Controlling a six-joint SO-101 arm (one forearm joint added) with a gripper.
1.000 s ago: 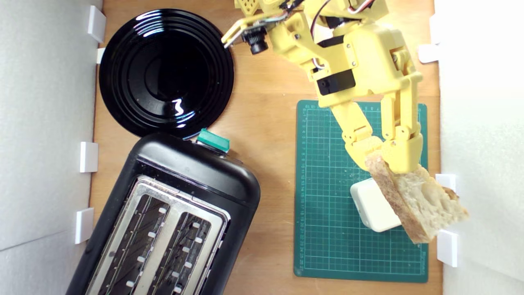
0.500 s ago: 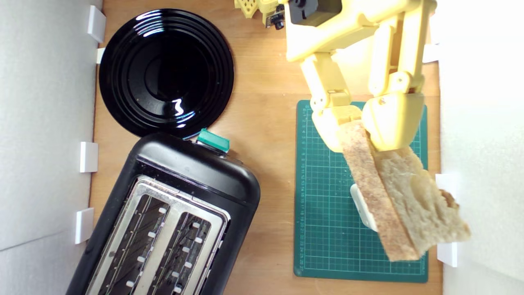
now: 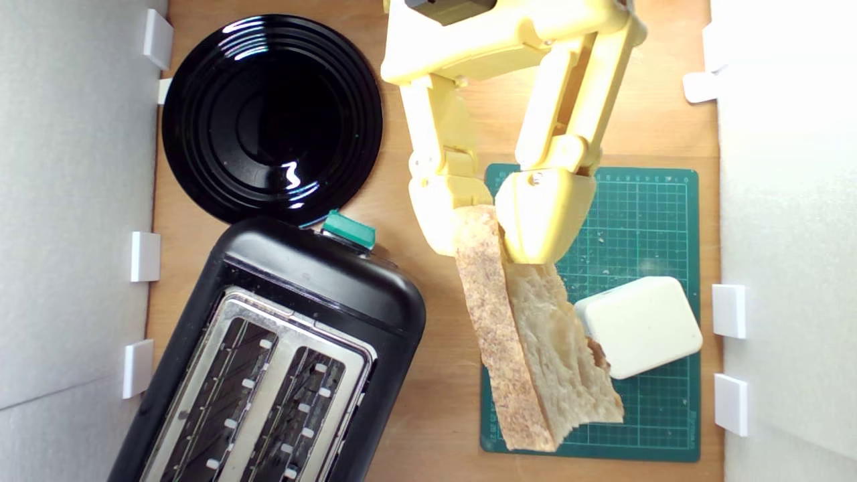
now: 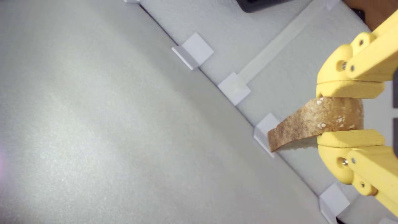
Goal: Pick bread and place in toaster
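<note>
The pincer clamps the bread by one crusty end. The light, crumbly slice likely bears only gentle pressure.

Lab test bench (foam walls), cutting mat, wooden tabletop

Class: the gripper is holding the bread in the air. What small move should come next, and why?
Probably carry the bread toward the exterior view's left. The gripper is clamped on it above the green mat's edge, short of the toaster, whose two slots look empty.
</note>
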